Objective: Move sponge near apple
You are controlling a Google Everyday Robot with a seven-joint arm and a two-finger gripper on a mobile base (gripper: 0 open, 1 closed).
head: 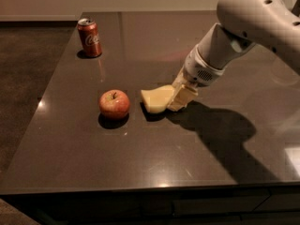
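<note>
The red apple (pixel 114 104) with yellowish patches and a dark stem sits on the dark table (pixel 140 158), left of middle. The pale yellow sponge (pixel 156 99) is just to the right of the apple, a small gap apart, low over or on the tabletop. My gripper (pixel 179 99) comes in from the upper right on the white arm and is opening at the sponge's right end, its pale blocky fingers (pixel 183 96) against the sponge.
A red soda can (pixel 89 37) stands upright at the table's back left. The table's left edge drops off to a dark floor, and dark drawers are below the front edge. The arm casts a wide shadow on the right part of the table.
</note>
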